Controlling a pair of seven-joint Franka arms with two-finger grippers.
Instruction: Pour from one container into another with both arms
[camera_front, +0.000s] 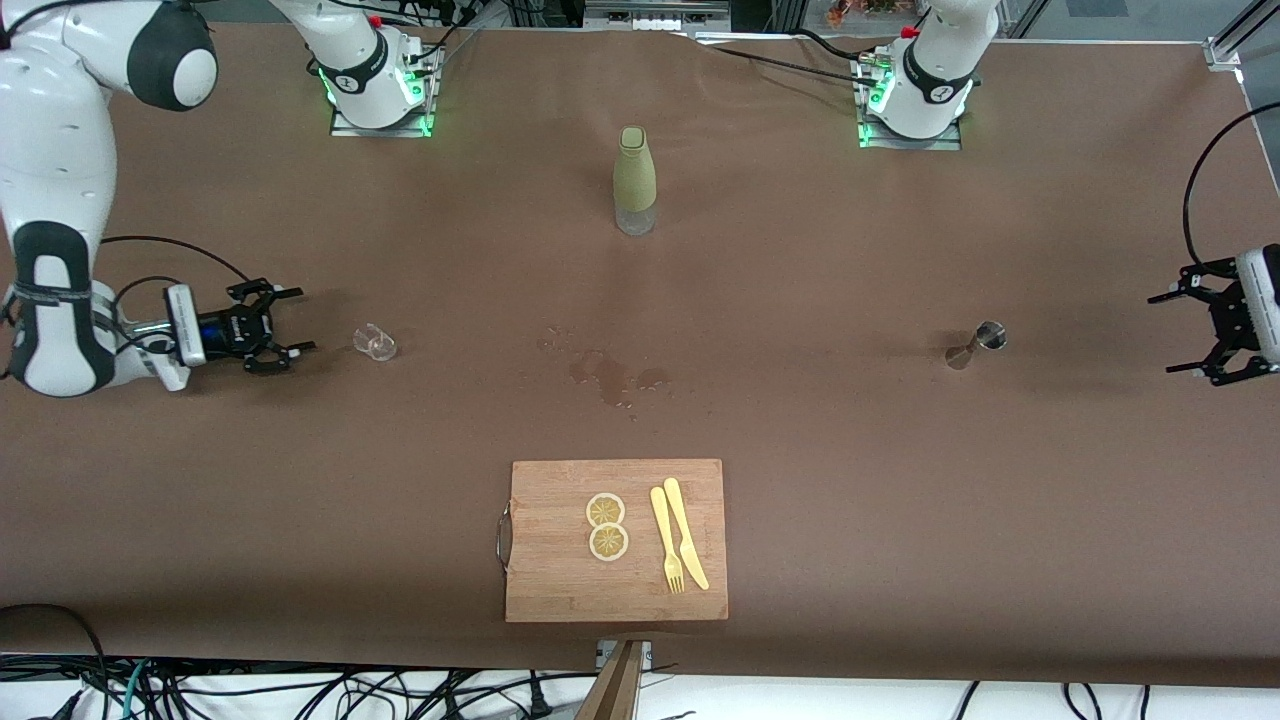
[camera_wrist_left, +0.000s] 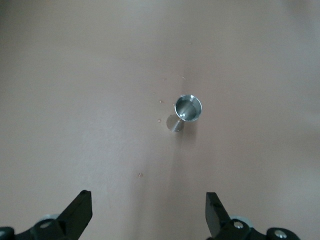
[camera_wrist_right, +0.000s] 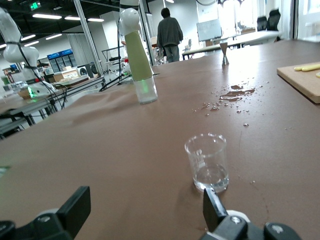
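A small clear glass beaker (camera_front: 375, 343) holding a little water stands toward the right arm's end of the table. My right gripper (camera_front: 303, 320) is low beside it, open and empty, fingers pointing at it. In the right wrist view the beaker (camera_wrist_right: 207, 162) stands just ahead of one fingertip, outside the open right gripper (camera_wrist_right: 147, 200). A steel jigger (camera_front: 978, 343) stands toward the left arm's end. My left gripper (camera_front: 1168, 334) hangs open and empty some way off, aimed at it. The left wrist view has the jigger (camera_wrist_left: 186, 111) well ahead of the open left gripper (camera_wrist_left: 149, 205).
A green-sleeved bottle (camera_front: 634, 180) stands at mid-table near the bases. Spilled water (camera_front: 610, 375) wets the middle of the brown cover. A wooden cutting board (camera_front: 560, 590) with two lemon slices (camera_front: 606, 526), a yellow fork (camera_front: 666, 540) and a yellow knife (camera_front: 686, 532) lies near the front edge.
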